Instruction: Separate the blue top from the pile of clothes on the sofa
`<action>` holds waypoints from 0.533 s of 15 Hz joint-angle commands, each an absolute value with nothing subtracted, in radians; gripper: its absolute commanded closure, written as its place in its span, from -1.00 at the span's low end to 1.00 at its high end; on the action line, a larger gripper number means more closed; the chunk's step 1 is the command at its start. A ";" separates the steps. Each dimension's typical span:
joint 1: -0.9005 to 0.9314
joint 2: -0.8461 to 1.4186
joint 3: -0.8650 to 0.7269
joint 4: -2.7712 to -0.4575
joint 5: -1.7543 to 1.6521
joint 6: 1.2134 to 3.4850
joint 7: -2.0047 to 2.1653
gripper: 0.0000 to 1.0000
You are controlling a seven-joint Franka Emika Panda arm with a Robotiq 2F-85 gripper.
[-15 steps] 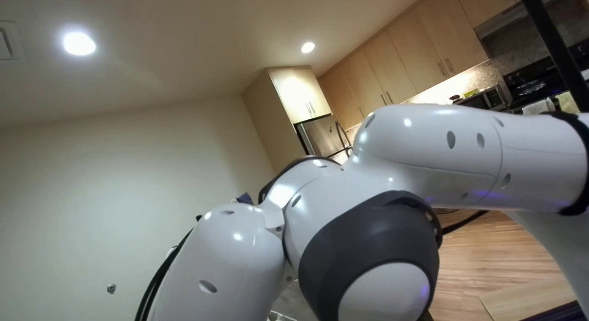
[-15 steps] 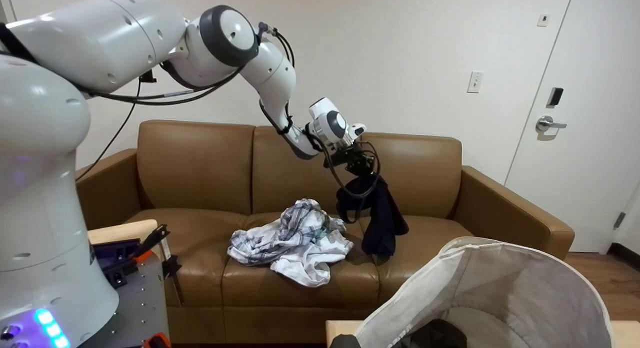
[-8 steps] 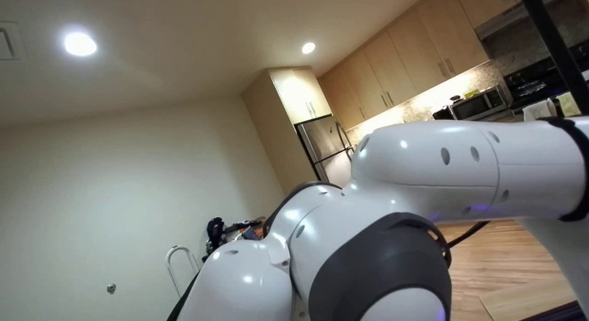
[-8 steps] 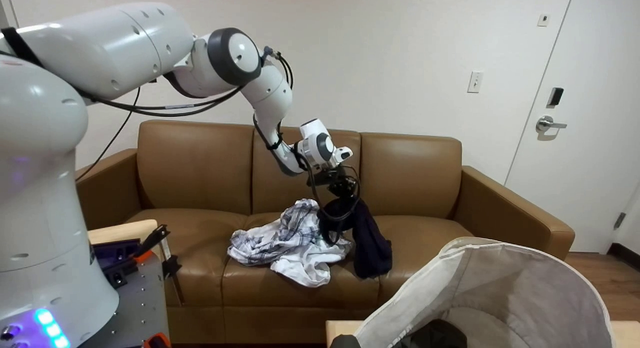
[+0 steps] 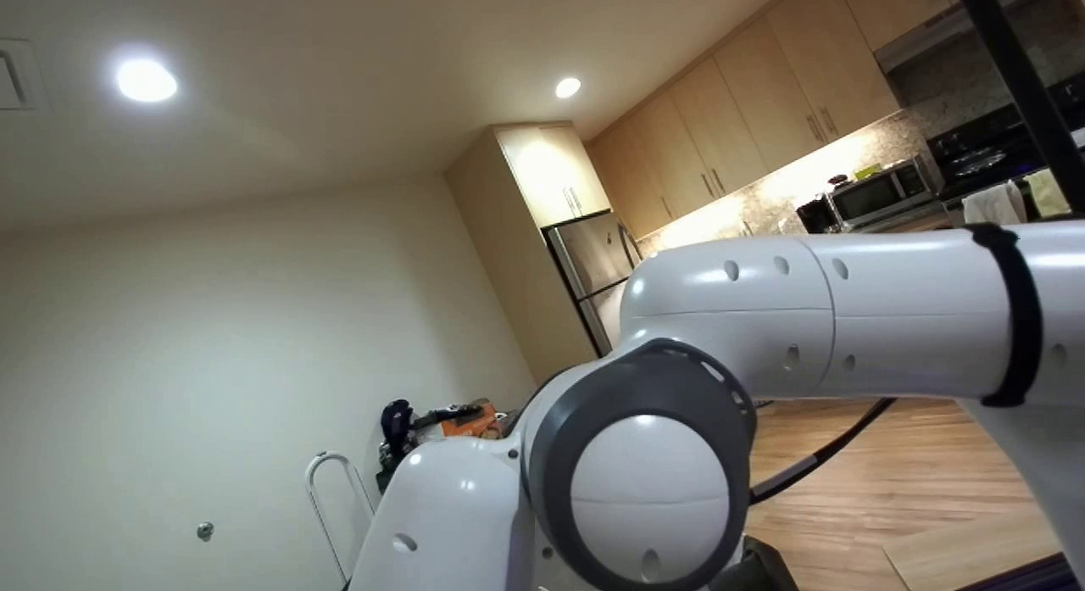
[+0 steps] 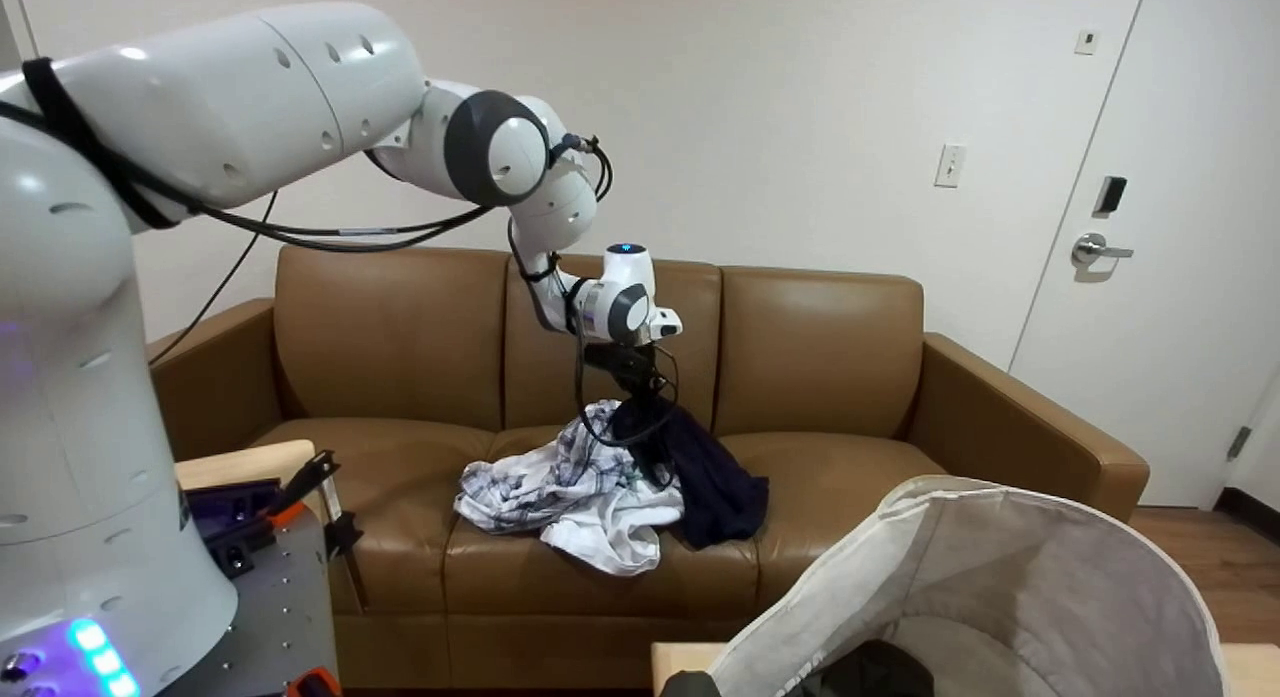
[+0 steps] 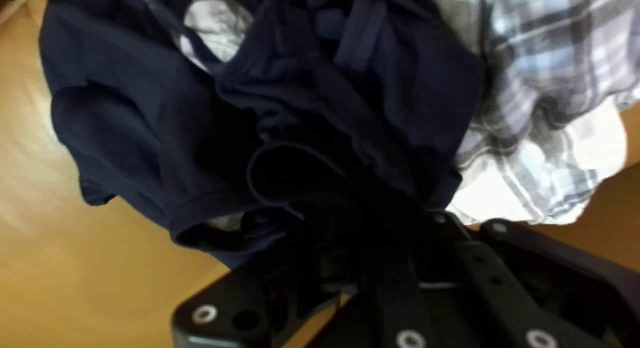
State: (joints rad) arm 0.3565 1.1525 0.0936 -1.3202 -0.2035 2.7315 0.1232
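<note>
Dark blue top [image 6: 718, 487], right of frame centre in exterior view, slopes from jaws to sofa seat [image 6: 850, 467], overlapping right side of clothes pile [image 6: 560, 487]. Jaws appear closed on bunched fabric; tips obscured. Grasp judged done; separation incomplete, placing apart outstanding.

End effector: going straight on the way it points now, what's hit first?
Loose folds of the navy top that the end effector holds; below, probably the white garment or sofa seat, though depth is unclear.
</note>
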 commanded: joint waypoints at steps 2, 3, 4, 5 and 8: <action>0.270 1.129 0.214 -1.324 -0.054 2.539 0.058 0.85; 0.265 1.127 0.217 -1.315 -0.030 2.481 0.070 0.85; 0.258 1.125 0.224 -1.307 -0.005 2.430 0.074 0.85; 0.248 1.128 0.235 -1.296 0.020 2.387 0.065 0.85; 0.263 1.132 0.205 -1.265 0.046 2.318 0.096 0.85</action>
